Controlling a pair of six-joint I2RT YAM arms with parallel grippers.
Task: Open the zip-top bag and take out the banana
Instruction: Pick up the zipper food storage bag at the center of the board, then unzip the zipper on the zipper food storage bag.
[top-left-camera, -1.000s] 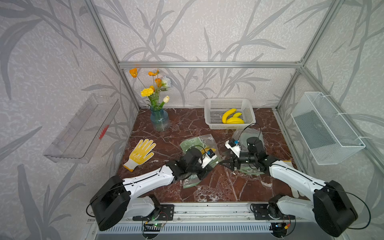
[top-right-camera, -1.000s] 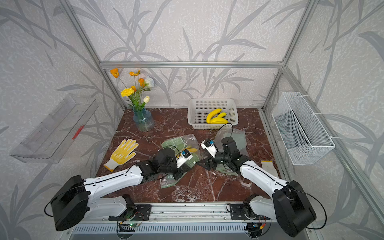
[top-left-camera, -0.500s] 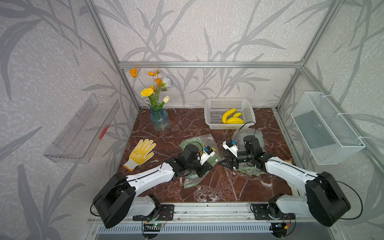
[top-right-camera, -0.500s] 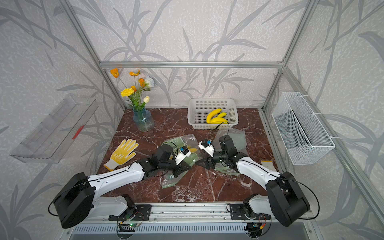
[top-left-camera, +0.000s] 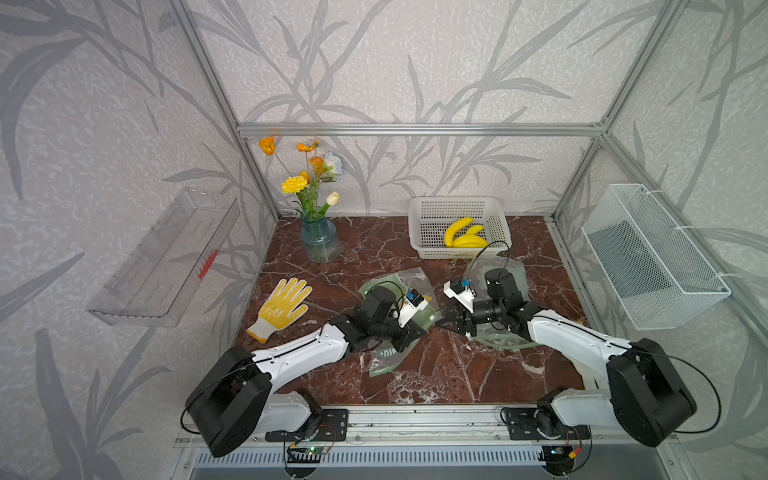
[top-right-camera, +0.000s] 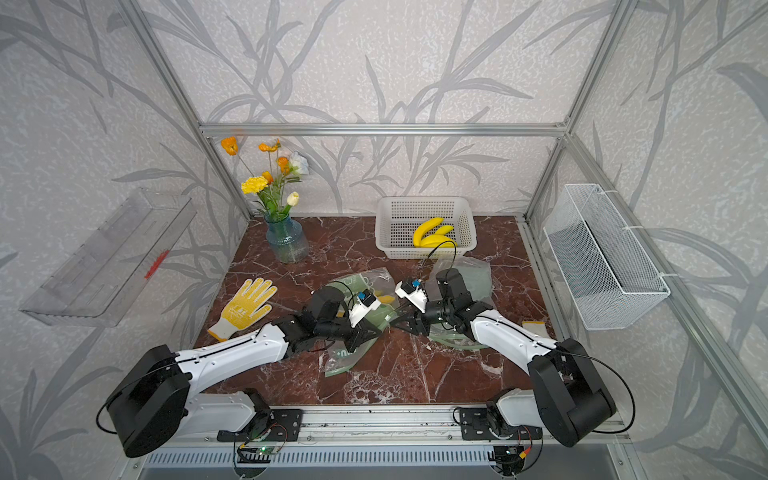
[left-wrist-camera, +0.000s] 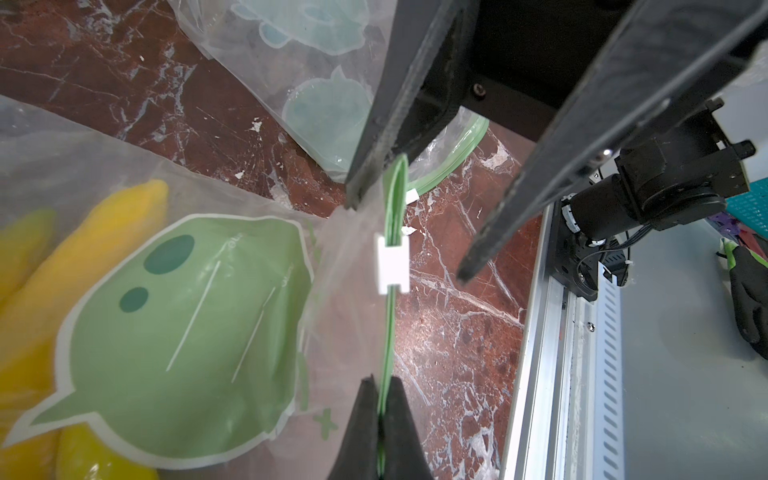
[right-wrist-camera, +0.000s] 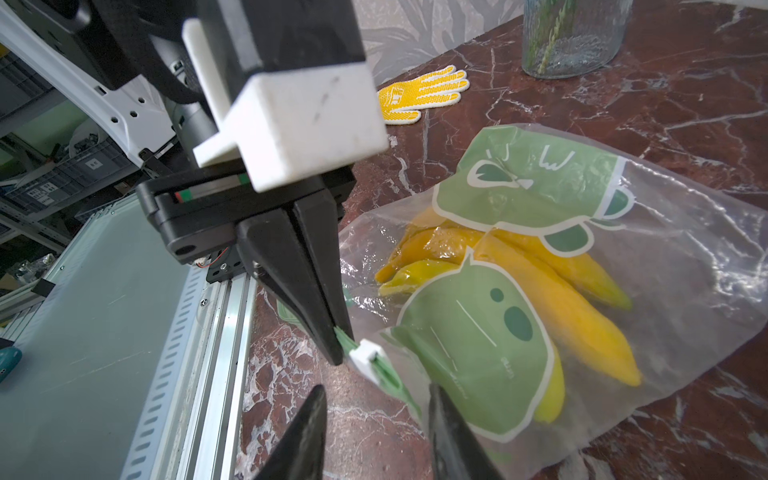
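Bright even light, faint shadows, soft close-range wrist-view blur.

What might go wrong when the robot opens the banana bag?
The right tool stands open at the small white zipper slider; closing off-centre, it may pinch only the green zip strip. The left tool clamps just that thin strip, so a pull might slip it free or drag the clear green-printed plastic bag of yellow bananas.

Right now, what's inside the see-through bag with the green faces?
Yellow bananas lie inside the bag, seen through the clear plastic. Its green cartoon prints cover parts of them, so I cannot count them for sure.
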